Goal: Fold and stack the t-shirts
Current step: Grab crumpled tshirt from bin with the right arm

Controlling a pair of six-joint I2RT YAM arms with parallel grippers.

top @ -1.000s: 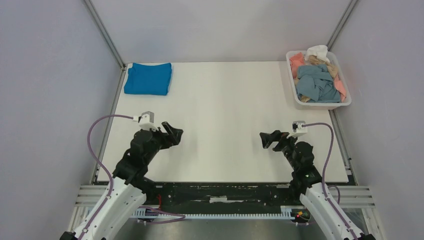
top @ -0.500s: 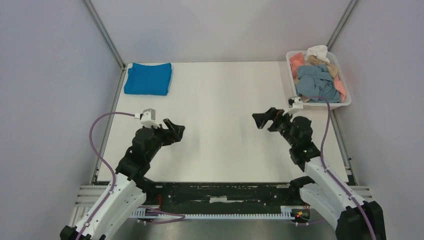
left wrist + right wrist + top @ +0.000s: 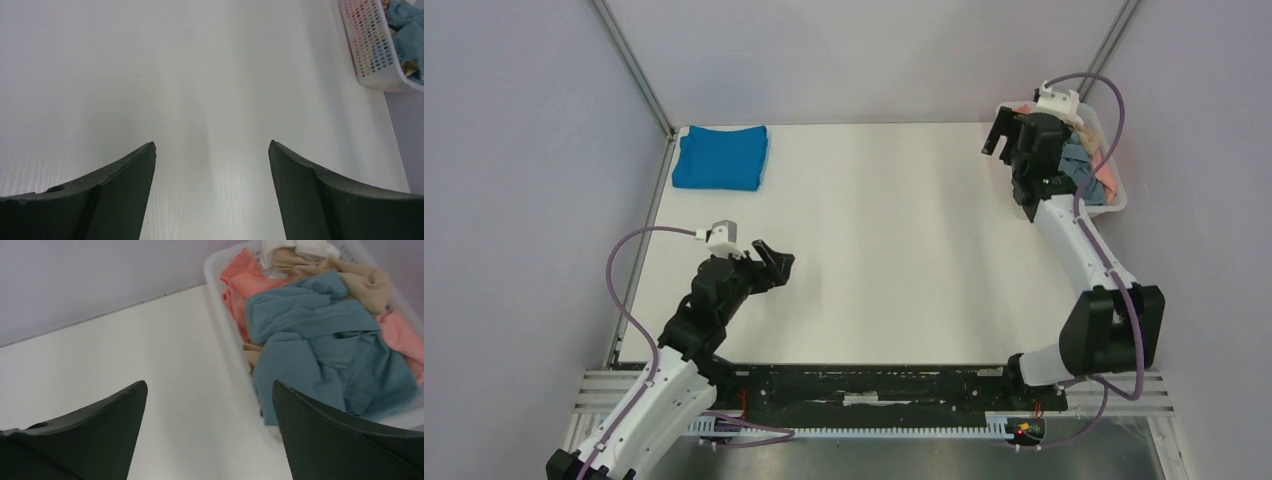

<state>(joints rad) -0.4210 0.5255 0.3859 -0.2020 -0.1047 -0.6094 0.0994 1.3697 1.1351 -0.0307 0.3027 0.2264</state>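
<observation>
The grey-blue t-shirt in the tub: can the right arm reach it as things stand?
Probably yes. The right gripper hangs open close to the tub, and the grey-blue t-shirt lies uppermost in it, with nothing covering it.

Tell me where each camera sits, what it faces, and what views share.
Top external: above and behind the bases, looking down on the table; both arms show.
Left wrist: on the left gripper, over bare table, facing the white tub; open fingers show.
Right wrist: on the right gripper, above the tub's grey-blue t-shirt; open fingers show.
Shared: the tub, in all three.
</observation>
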